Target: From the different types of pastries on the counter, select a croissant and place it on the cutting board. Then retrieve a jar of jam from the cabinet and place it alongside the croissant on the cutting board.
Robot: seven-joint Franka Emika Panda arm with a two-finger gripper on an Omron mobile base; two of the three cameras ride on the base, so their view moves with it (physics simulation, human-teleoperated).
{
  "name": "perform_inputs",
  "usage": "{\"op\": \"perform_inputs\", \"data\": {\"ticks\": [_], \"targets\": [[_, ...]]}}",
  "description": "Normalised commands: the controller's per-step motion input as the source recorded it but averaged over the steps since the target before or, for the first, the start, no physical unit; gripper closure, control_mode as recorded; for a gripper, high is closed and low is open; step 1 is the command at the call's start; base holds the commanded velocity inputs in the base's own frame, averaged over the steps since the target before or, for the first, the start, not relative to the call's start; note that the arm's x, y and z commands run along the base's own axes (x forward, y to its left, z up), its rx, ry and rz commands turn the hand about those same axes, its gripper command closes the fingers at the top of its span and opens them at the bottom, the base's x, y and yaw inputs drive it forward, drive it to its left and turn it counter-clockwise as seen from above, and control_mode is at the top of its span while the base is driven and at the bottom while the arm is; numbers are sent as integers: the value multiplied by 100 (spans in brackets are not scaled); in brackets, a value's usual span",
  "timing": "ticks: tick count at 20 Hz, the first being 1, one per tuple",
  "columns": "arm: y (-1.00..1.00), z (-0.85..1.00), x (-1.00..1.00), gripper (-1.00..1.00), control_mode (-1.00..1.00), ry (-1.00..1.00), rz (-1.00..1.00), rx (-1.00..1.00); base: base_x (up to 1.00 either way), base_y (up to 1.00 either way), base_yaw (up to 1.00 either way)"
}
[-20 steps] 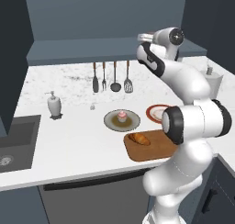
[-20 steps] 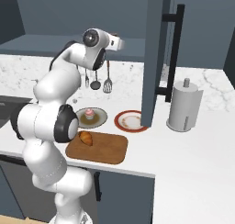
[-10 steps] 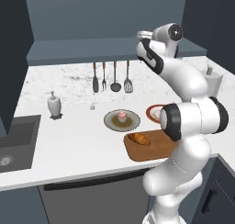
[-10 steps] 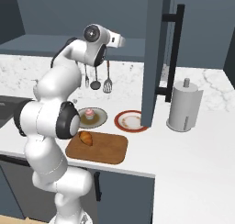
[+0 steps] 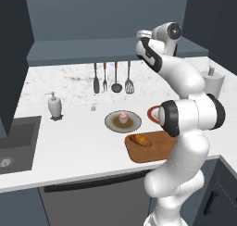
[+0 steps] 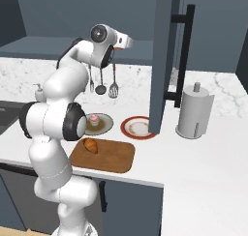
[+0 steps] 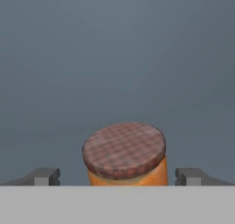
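The jar of jam point(image 7: 124, 154), orange with a dark reddish checked lid, stands upright in front of the grey cabinet back. My gripper point(image 7: 118, 176) is open, with one fingertip on each side of the jar and a gap between each tip and the glass. In the base views the hand point(image 5: 141, 36) point(image 6: 127, 40) reaches high to the cabinet shelf point(image 5: 83, 51). The croissant point(image 5: 140, 140) point(image 6: 90, 145) lies on the left part of the cutting board point(image 5: 159, 152) point(image 6: 114, 158). The pink cupcake point(image 5: 122, 116) point(image 6: 94, 119) sits on a dark plate behind the board.
A red-rimmed plate point(image 6: 137, 127) lies right of the cupcake. Utensils point(image 5: 113, 77) hang on the back wall. The open cabinet door point(image 6: 162, 61) stands right of the arm, with a paper-towel roll point(image 6: 194, 111) beyond it. A soap dispenser point(image 5: 54, 105) and sink point(image 5: 14, 141) are at the left.
The hand has edged a little higher and further in over the cabinet shelf. The croissant, board and plates have not moved.
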Motion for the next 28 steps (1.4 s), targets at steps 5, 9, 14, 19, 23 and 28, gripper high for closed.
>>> {"op": "perform_inputs", "data": {"ticks": [5, 9, 14, 19, 23, 28], "targets": [[-5, 0, 0, -100, -100, 0, 0, 0, 0, 0, 0], [-11, -4, 0, -100, -100, 0, 0, 0, 0, 0, 0], [-1, -6, 0, -100, -100, 0, 0, 0, 0, 0, 0], [3, -10, 6, 100, -100, 0, 0, -4, 0, 0, 0], [7, -1, 23, 100, -100, 0, 0, -5, 0, 0, 0], [0, 0, 10, 100, -100, 0, 0, 0, 0, 0, 0]]}}
